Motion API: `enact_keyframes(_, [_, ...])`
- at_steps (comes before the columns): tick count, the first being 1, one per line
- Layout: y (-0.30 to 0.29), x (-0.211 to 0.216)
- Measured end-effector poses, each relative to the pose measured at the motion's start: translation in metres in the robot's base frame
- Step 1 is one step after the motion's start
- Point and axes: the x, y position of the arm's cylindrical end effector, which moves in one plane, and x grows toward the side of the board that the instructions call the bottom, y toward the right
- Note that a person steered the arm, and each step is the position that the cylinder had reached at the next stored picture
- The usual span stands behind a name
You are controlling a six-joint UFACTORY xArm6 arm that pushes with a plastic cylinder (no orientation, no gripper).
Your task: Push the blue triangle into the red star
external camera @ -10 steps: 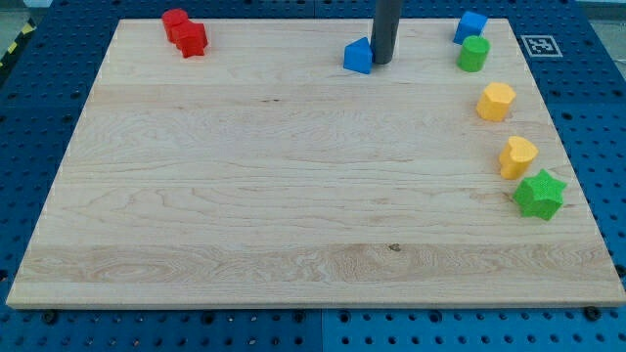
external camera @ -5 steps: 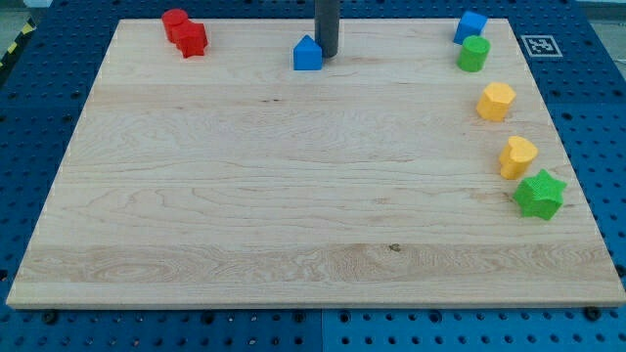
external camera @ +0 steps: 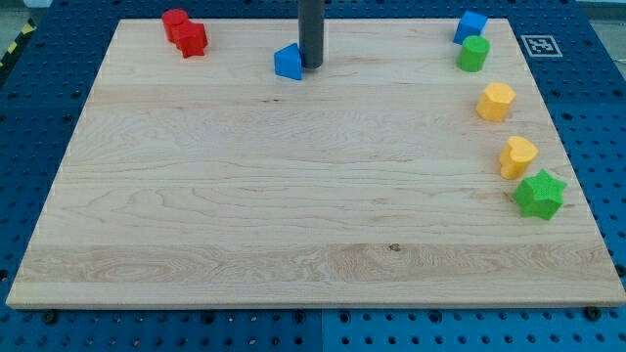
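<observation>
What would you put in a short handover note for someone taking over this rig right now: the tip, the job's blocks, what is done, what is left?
Tip: my tip sits against the right side of the blue triangle, near the board's top edge.
Blocks: the red star lies toward the view's top left, touching a red cylinder.
Done: the triangle lies between the tip and the star.
Left: a clear gap remains; probably keep pushing left and slightly toward the view's top until triangle meets star.
</observation>
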Motion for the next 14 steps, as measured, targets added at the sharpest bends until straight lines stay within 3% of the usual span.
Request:
enact_keyframes(3, [-0.033, 0.0])
enact_keyframes(5, [-0.039, 0.031])
enact_keyframes(9, [-0.068, 0.031])
enact_keyframes(14, [-0.117, -0.015])
